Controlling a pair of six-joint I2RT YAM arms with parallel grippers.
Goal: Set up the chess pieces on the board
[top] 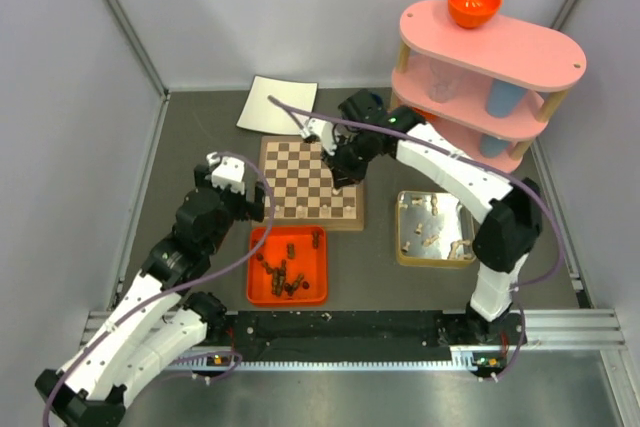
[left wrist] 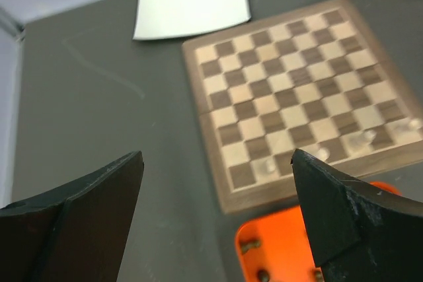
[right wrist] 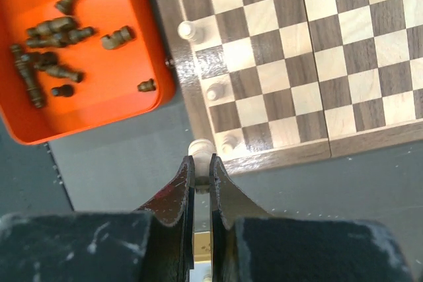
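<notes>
Dark grey table (top: 200, 127), walled on three sides. Pink tiered shelf (top: 520, 47) at far right, orange bowl (top: 474, 3) on its top deck. Left arm (top: 140, 337) bent in from the near left. Right arm (top: 450, 162) reaching in from the right, over the board.

Board (top: 300, 182) flat at mid-table. White sheet (top: 277, 105) just behind its far-left corner. Orange tray (top: 318, 282) just in front of the board's near edge. Tan-rimmed tray (top: 436, 264) off to the right, near but apart.

Left gripper (left wrist: 217, 163): hangs over bare table left of the board, jaws spread wide, nothing between them.

Right gripper (right wrist: 200, 163): sits above the board's near-right corner, tips pinched together on a pale piece (right wrist: 200, 145). Round head pokes out just past the tips, over the rim there.

Four more pale pieces (right wrist: 188, 30) upright in the edge row facing the orange tray, spaced apart.

Dark pieces (right wrist: 53, 28) lying loose in the orange tray, mostly on their sides, bunched toward one end.

Spare pale pieces (top: 435, 209) scattered in the tan-rimmed tray, too small to tell which kind.
</notes>
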